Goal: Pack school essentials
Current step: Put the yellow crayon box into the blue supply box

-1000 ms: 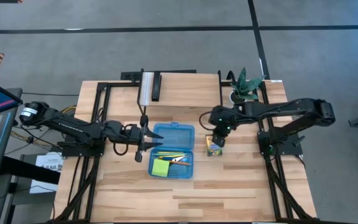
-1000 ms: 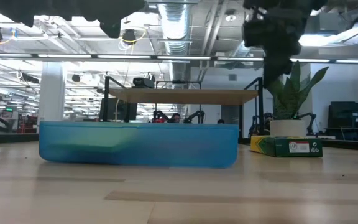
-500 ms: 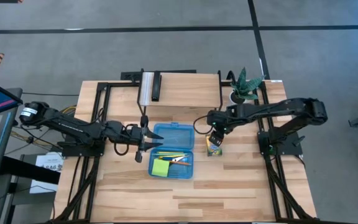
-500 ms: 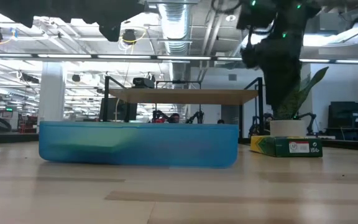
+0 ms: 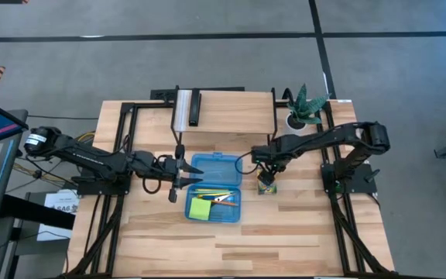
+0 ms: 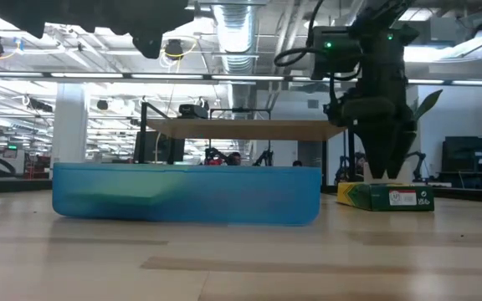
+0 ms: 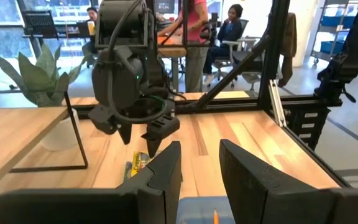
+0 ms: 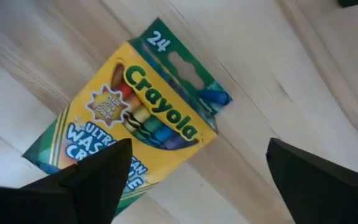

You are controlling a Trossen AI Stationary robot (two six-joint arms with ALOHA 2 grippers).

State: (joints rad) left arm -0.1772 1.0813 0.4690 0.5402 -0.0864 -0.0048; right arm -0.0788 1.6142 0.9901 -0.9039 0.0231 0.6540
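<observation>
Your right gripper (image 6: pixel 385 167) hung spread wide and empty just above the crayon box (image 5: pixel 266 186), which lay flat on the table (image 5: pixel 300 232) beside the blue case (image 5: pixel 214 164). The sticky pad (image 5: pixel 200 208) and pencils (image 5: pixel 214 194) were already inside; the crayons remained. Your left gripper (image 5: pixel 184 180) waited part-open at the case's edge, holding nothing.

The crayon box (image 8: pixel 132 134) is yellow with green edges, a green-lettered logo and a row of many-coloured crayons printed across it. The case (image 5: pixel 215 188) is translucent blue, holding a lime-green sticky-note pad (image 5: pixel 200 208) at its 7 o'clock corner. The bench (image 5: pixel 285 232) is pale striped wood.
</observation>
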